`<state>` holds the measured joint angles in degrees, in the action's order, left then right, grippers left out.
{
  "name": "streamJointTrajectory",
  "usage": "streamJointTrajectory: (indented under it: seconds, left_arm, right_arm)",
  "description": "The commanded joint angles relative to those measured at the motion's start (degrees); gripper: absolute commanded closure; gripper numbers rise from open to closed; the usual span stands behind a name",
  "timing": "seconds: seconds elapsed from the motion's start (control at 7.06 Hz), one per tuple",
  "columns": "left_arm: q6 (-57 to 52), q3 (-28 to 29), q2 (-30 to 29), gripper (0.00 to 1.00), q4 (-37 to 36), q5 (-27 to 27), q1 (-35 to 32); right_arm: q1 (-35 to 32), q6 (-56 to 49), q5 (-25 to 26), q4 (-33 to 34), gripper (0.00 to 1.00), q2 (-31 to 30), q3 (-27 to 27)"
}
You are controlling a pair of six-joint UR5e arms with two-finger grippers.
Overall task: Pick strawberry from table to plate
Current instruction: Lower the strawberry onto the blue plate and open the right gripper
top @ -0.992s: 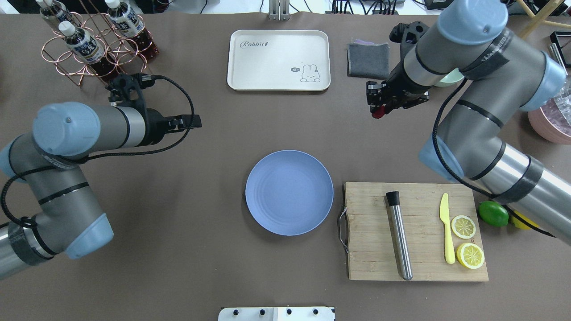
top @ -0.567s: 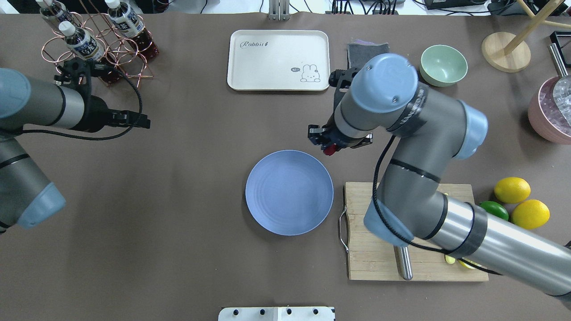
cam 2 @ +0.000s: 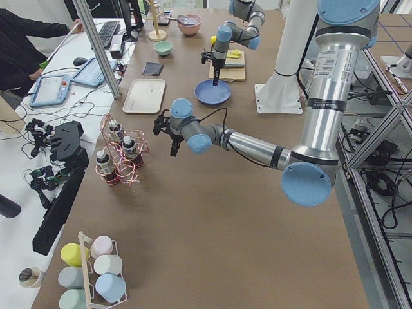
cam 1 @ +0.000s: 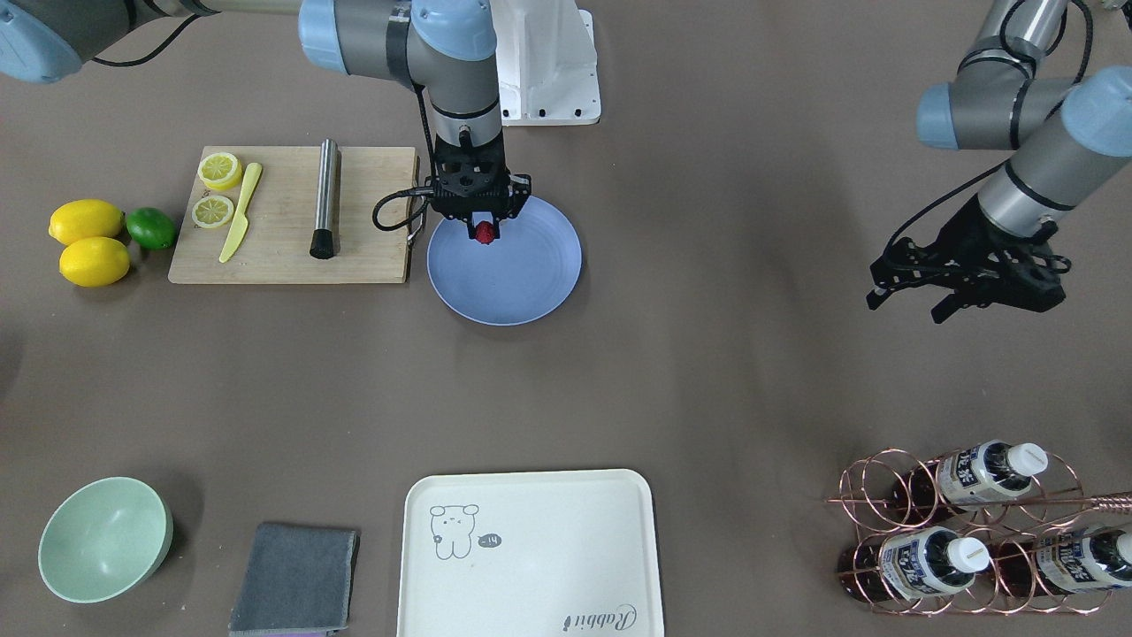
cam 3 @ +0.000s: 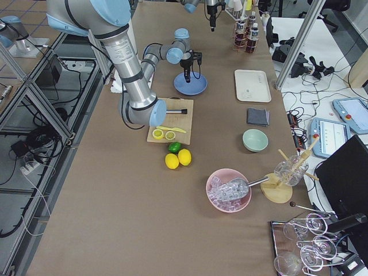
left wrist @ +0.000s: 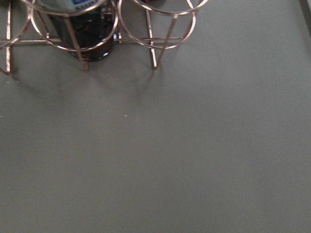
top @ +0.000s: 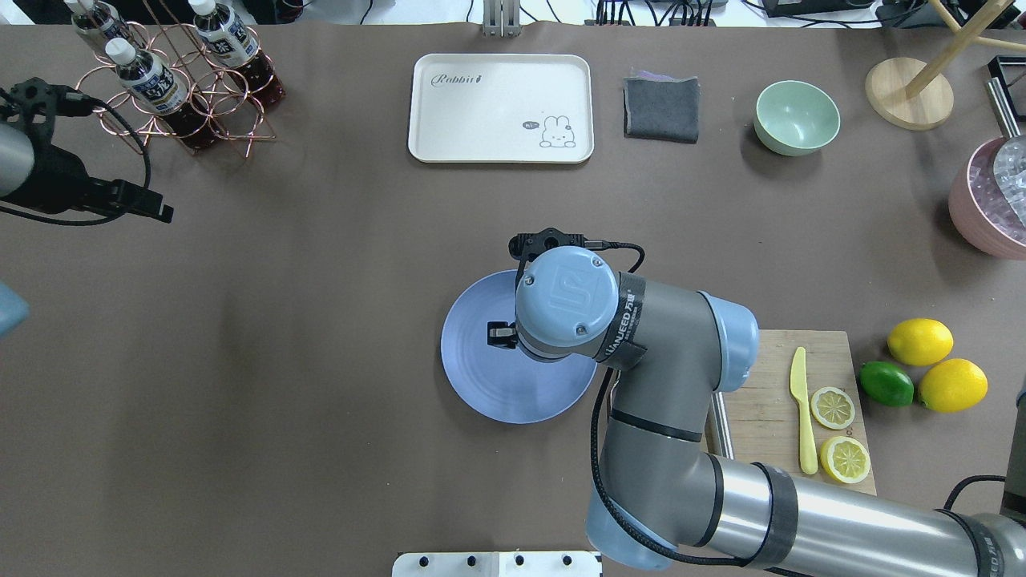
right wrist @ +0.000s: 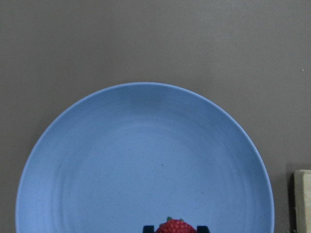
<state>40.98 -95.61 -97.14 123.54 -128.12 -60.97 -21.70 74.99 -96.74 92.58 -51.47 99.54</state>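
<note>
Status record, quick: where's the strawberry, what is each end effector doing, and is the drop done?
strawberry: clamped in the right end effector, not released
position: over the plate, toward its robot-side rim
contact with plate: none yet
left end effector: open, empty, over the bare table, far from the plate
step left: open the right end effector to drop the berry

"Rabbit" on the cream tray [top: 501, 108]
</note>
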Motion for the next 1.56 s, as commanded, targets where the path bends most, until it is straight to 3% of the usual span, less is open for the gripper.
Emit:
streamJointTrajectory:
  seconds: [0.0,0.28,0.42,0.57,0.85,1.13,1.42]
  left_arm:
    - [-11.2,0.8,1.2,0.02,-5.3,-2.5,-6.5]
    - [-16.4,0.6,1.7,0.02,-8.7,-2.6,-9.8]
    - [-16.4,0.6,1.7,0.02,-8.8,-2.6,-9.8]
    - [-16.4,0.6,1.7,0.02,-8.8,-2.6,-9.8]
    - [-16.5,0.6,1.7,0.02,-8.8,-2.6,-10.4]
    - [-17.7,0.8,1.6,0.02,-10.7,-5.5,-14.1]
    - [-31.9,0.9,1.6,0.02,-20.4,-5.6,-19.9]
  right_arm:
    - [0.8,0.2,1.1,-8.7,1.0,-0.1,-4.9]
    - [0.6,0.2,1.3,-9.2,1.0,-0.2,-5.6]
    - [0.6,0.3,1.4,-9.2,0.24,-0.1,-5.6]
    - [0.4,0.9,1.3,-8.7,0.0,-0.2,-4.9]
    - [-1.5,1.2,0.2,-5.5,0.0,-0.2,-1.8]
    - [-10.7,0.1,-11.7,6.2,0.0,-0.6,7.7]
    - [-22.4,-13.0,-18.6,16.3,0.0,-2.7,11.5]
